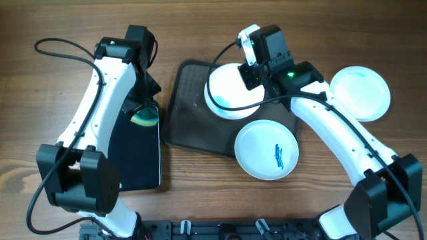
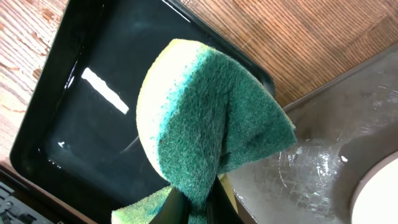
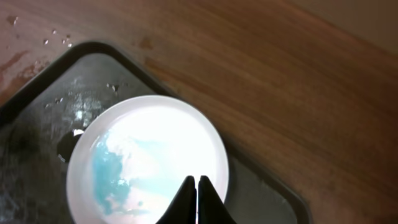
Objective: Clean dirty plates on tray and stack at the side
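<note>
Wooden table (image 1: 27, 120) carries everything. From its base at 7 o'clock the left arm (image 1: 100, 100) runs up and folds back. The left gripper (image 2: 196, 202) is clamped on a green-and-yellow sponge (image 2: 211, 124) above the glossy black tray (image 2: 81, 112). The right arm (image 1: 333, 127) arcs in from 5 o'clock. The right gripper (image 3: 198, 190), jaws pressed together on nothing, hangs over a smeared plate (image 3: 149, 155) at 1 o'clock on the grey tray (image 3: 37, 118), with blue film across its well. A scribbled plate (image 1: 257, 143) overlaps the tray's rim at 5 o'clock. A third plate (image 1: 360, 93), faintly blue, lies on the wood at 3 o'clock.
</note>
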